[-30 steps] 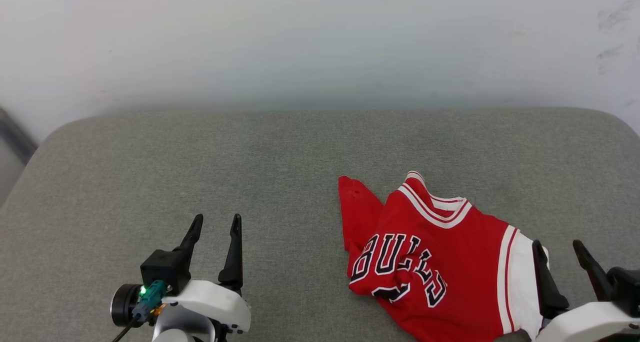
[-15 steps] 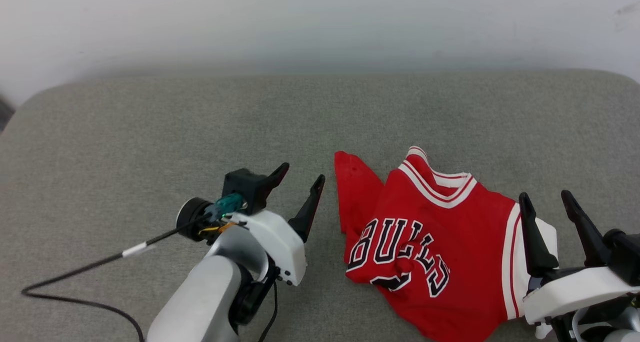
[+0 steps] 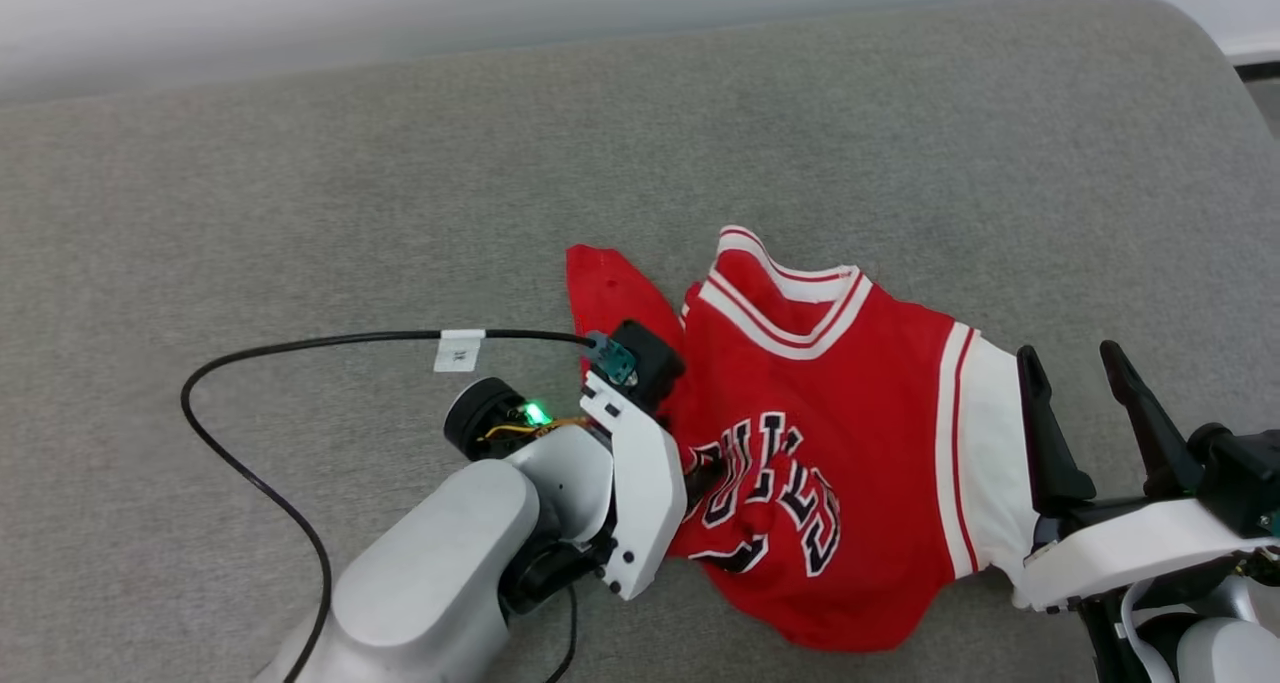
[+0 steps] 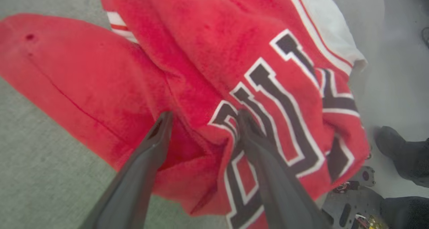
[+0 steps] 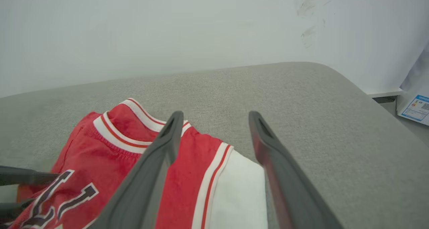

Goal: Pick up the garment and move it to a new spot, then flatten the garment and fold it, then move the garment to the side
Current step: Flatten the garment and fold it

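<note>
The garment lies rumpled, lettering up, on the grey padded surface, with one red flap thrown out at its left side and the white sleeve at its right. That bunching leaves a raised fold beside the "B", which looks like the easiest cloth to pinch for the first lift. The left gripper stands spread wide over that fold, one finger on either side and the tips at the fabric, nothing clamped yet. Its forearm reaches in from the garment's left, wrist tipped steeply down. The right gripper is also released and empty. It is level, beside the white sleeve, its fingers pointing past the garment's far edge.
</note>
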Robot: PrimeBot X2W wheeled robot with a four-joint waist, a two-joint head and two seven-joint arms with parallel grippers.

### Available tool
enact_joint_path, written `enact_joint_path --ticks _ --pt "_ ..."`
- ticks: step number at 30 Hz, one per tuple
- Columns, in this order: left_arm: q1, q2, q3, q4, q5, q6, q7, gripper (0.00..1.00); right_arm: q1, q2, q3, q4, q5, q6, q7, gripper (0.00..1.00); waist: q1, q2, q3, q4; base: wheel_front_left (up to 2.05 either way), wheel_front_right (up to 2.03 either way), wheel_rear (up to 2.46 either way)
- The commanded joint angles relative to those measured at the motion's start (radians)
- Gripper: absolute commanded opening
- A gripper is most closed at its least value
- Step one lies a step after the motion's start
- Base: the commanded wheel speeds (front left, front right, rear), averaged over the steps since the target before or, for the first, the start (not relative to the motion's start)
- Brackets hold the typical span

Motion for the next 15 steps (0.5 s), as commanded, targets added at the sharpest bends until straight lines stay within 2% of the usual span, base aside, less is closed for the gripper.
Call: enact_joint_path --ticks 1,2,4,5,9,15 --pt "-0.018 0.027 -0.024 0.001 -0.026 -0.002 0.031 1.0 -0.013 0.002 0.001 0.009 0.005 -0.001 -0.011 1.0 -0.0001 0.0 0.016 -0.019 0.0 0.0 0.0" --pt "-0.024 0.038 -0.041 0.003 -0.041 -0.002 0.051 1.0 -0.016 0.002 0.001 0.016 0.008 -0.001 -0.014 1.0 -0.0001 0.0 0.017 -0.022 0.0 0.0 0.0" --pt "-0.036 0.05 -0.059 0.001 -0.064 -0.002 0.065 0.28 -0.021 0.002 0.002 0.026 0.009 -0.001 -0.021 1.0 -0.0001 0.0 0.019 -0.026 0.0 0.0 0.0" --pt "-0.042 0.056 -0.066 0.0 -0.072 -0.002 0.064 0.0 -0.023 0.002 0.001 0.031 0.011 -0.001 -0.024 1.0 -0.0001 0.0 0.019 -0.027 0.0 0.0 0.0" --pt "-0.068 0.076 -0.062 -0.004 -0.052 -0.002 0.001 0.0 -0.02 0.002 -0.011 0.051 0.011 -0.001 -0.031 1.0 -0.0001 0.0 0.004 -0.014 0.0 0.0 0.0" --pt "-0.101 0.104 -0.016 -0.046 0.025 0.056 -0.14 0.0 -0.001 0.002 -0.028 0.056 -0.006 -0.001 -0.02 1.0 -0.0001 0.0 -0.052 0.046 0.0 0.0 0.0"
